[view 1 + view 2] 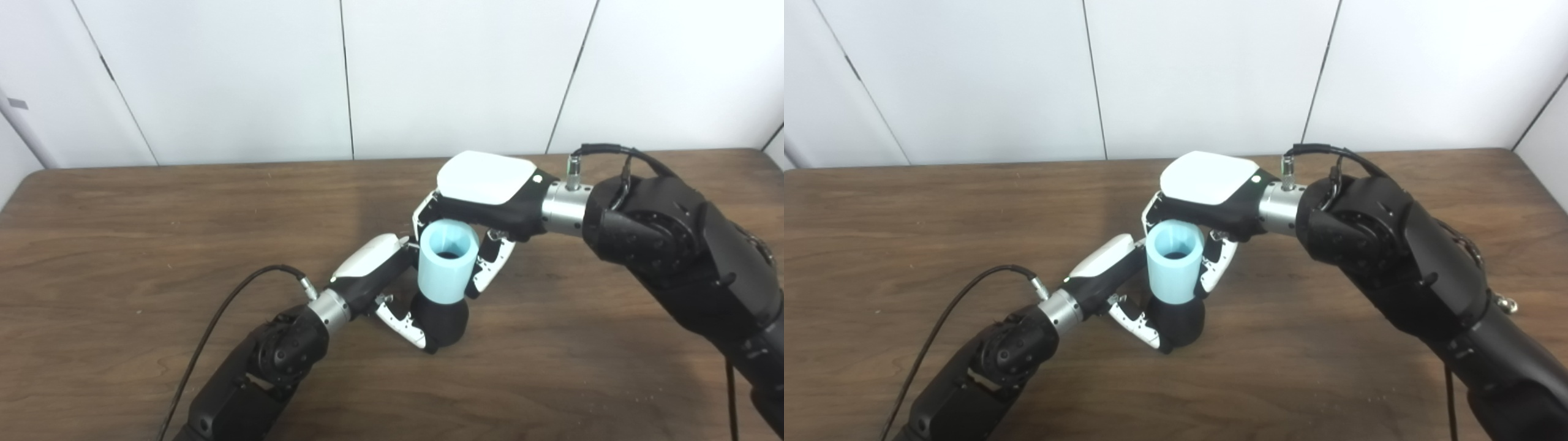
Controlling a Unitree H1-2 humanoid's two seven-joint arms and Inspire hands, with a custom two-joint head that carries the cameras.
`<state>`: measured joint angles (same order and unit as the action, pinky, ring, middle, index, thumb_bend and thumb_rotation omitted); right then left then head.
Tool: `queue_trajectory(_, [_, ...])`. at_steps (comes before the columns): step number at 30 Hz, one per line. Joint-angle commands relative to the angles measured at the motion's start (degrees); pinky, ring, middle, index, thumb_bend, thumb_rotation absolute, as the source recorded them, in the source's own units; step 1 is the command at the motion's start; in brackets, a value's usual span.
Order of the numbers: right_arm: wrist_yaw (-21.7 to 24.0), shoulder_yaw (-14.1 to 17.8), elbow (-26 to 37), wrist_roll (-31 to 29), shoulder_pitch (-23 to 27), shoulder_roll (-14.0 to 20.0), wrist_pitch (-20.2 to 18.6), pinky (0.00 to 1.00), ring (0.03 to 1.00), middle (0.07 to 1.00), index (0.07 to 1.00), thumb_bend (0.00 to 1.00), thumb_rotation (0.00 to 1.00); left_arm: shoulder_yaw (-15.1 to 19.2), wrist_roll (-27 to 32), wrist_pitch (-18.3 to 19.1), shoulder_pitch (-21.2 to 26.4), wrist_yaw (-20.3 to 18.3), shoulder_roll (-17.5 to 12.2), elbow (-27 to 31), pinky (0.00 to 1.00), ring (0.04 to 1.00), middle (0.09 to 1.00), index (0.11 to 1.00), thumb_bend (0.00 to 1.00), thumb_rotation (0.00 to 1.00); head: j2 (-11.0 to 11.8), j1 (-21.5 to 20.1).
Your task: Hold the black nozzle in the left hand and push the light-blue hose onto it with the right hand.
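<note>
Brown wooden worktop (153, 245): left hand (380, 275) fingers grip black nozzle (442, 318), right hand (484, 196) fingers clasp light-blue hose (446, 263) seated upright on it; off-axis pushing could tip both.

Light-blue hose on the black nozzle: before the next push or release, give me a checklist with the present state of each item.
1. Left hand wrapped around the black nozzle: ok, fingers curl around its base.
2. Right hand gripping the light-blue hose: ok, fingers on both sides.
3. Hose sitting over the nozzle: ok, its lower end meets the black body with no visible gap.
4. Hose fully seated: cannot tell, the depth inside is hidden.
5. Hose in line with the nozzle: ok, both roughly upright, slight lean.
6. Nozzle resting on the table: cannot tell, its underside is hidden.
</note>
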<state>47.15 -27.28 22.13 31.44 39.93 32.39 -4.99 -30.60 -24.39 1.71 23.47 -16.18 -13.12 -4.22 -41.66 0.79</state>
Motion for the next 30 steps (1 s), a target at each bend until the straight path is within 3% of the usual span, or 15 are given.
queue_trajectory(1, [3.85,-2.15,1.04,-1.39,-0.63,0.39,1.77,0.44,0.439,0.47,0.494,0.5,0.0,-1.94,-1.52,3.6,-1.93,-4.54,-0.17,-2.41,1.0,0.607,0.511,0.469,0.52,0.0,-0.02,0.07])
queue_trajectory(5, [3.38,-1.39,0.99,-1.8,-0.31,0.71,2.01,0.45,0.435,0.471,0.494,0.5,0.0,-1.87,-1.5,3.55,-2.02,-4.54,-0.24,-2.32,1.0,0.607,0.512,0.469,0.52,0.0,-0.01,-0.2])
queue_trajectory(7, [2.86,-0.25,2.18,-0.64,-0.75,0.67,-0.07,0.41,0.429,0.49,0.523,0.5,0.0,-1.87,-1.51,3.39,-2.05,-4.46,-0.21,-2.54,1.0,0.607,0.512,0.469,0.52,0.0,0.1,-0.3])
queue_trajectory(8, [2.76,0.24,2.78,-0.04,-0.93,0.67,-1.02,0.39,0.542,0.659,0.673,0.71,0.04,-1.86,-1.49,3.34,-2.05,-4.44,-0.2,-2.64,1.0,0.607,0.512,0.469,0.52,0.0,0.1,-0.3])
queue_trajectory(9, [2.74,0.57,3.17,0.36,-1.05,0.65,-1.61,0.39,0.601,0.743,0.744,0.82,0.07,-1.86,-1.48,3.31,-2.05,-4.43,-0.19,-2.7,1.0,0.607,0.513,0.469,0.52,0.0,0.1,-0.3])
queue_trajectory(10, [2.21,1.38,3.63,0.47,-1.11,0.71,-1.88,0.39,0.631,0.786,0.781,0.88,0.08,-1.83,-1.43,3.26,-2.04,-4.43,-0.18,-2.83,1.0,0.607,0.513,0.469,0.52,0.0,0.2,-0.33])
queue_trajectory(12, [0.14,3.81,4.49,0.31,-1.04,0.48,-1.72,0.54,0.76,0.904,0.877,0.97,0.17,-1.73,-1.27,3.21,-1.98,-4.53,-0.26,-2.94,1.0,0.607,0.513,0.469,0.52,0.0,0.19,-0.48])
queue_trajectory(18, [-4.48,8.64,4.48,1.07,-0.63,0.06,2.0,0.8,0.96,0.998,0.994,1.0,0.3,-1.6,-1.25,2.97,-1.72,-4.54,-0.37,-3.19,1.0,0.607,0.516,0.467,0.52,0.0,0.44,-0.48])
queue_trajectory(24, [-6.8,11.83,4.73,1.87,-0.45,0.05,3.23,0.91,1.0,1.0,1.0,1.0,0.34,-1.64,-1.23,2.99,-1.71,-4.61,-0.37,-3.12,1.0,0.608,0.513,0.469,0.52,0.0,0.48,-0.53])
queue_trajectory(30, [-7.13,14.23,5.65,1.34,-0.91,-0.04,2.76,0.94,1.0,1.0,1.0,1.0,0.35,-1.77,-1.29,2.82,-1.62,-4.71,-0.41,-3.16,1.0,0.607,0.512,0.469,0.52,0.0,0.56,-0.52])
